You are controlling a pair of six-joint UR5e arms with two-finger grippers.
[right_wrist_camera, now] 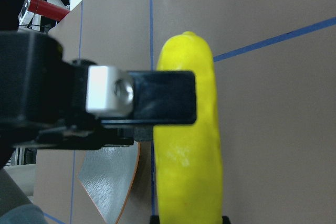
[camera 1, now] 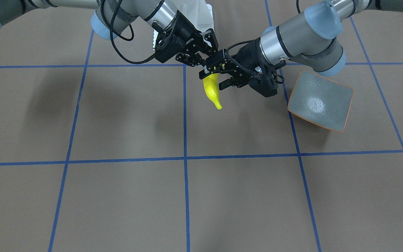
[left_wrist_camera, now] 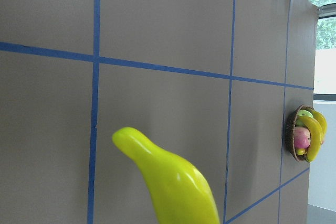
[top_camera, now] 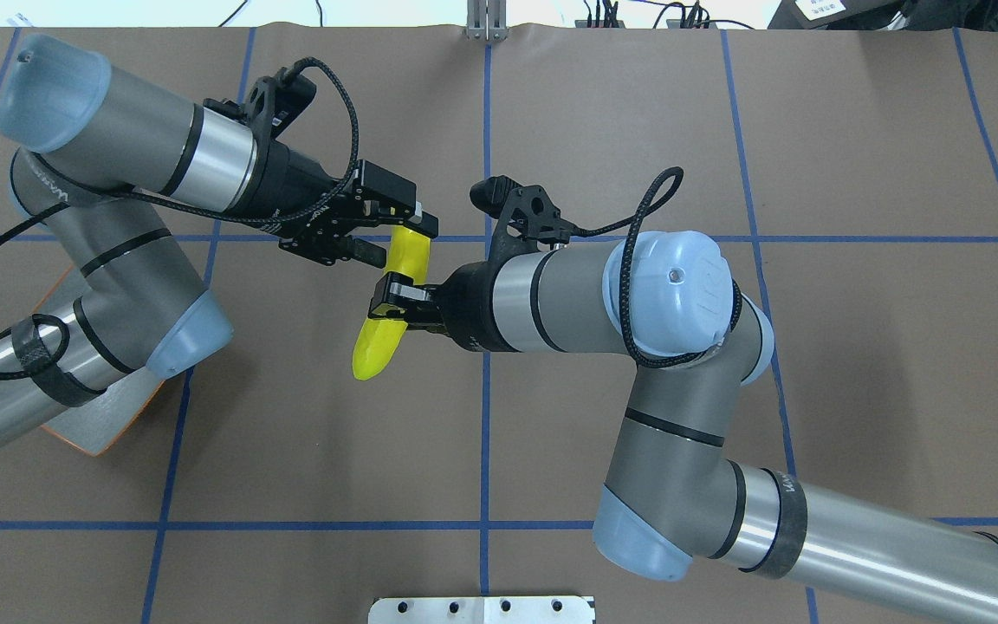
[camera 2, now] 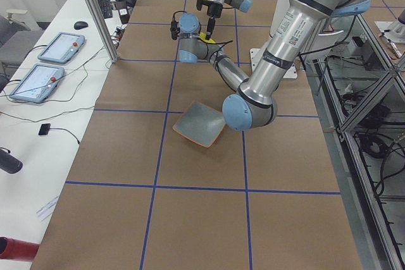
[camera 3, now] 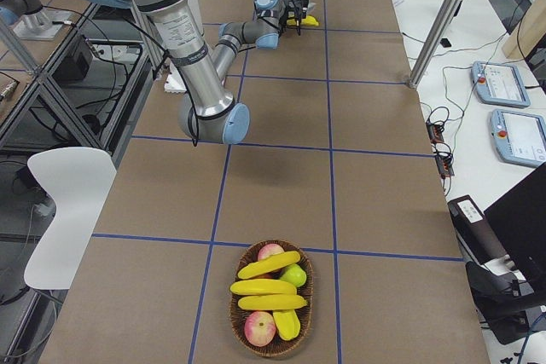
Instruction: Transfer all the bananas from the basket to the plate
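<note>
Overhead exterior, 1 glossy yellow curved banana [top_camera: 376, 348], right fingers [top_camera: 388, 303] pinching mid, left fingers [top_camera: 367, 251] at far end, grip unclear

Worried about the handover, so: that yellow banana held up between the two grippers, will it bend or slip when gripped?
Probably stiff: the banana sticks out unsupported past the right gripper without drooping. Its glossy, smooth skin could let it slide in the jaws. Set down, its curve would likely make it rock rather than roll away.
</note>
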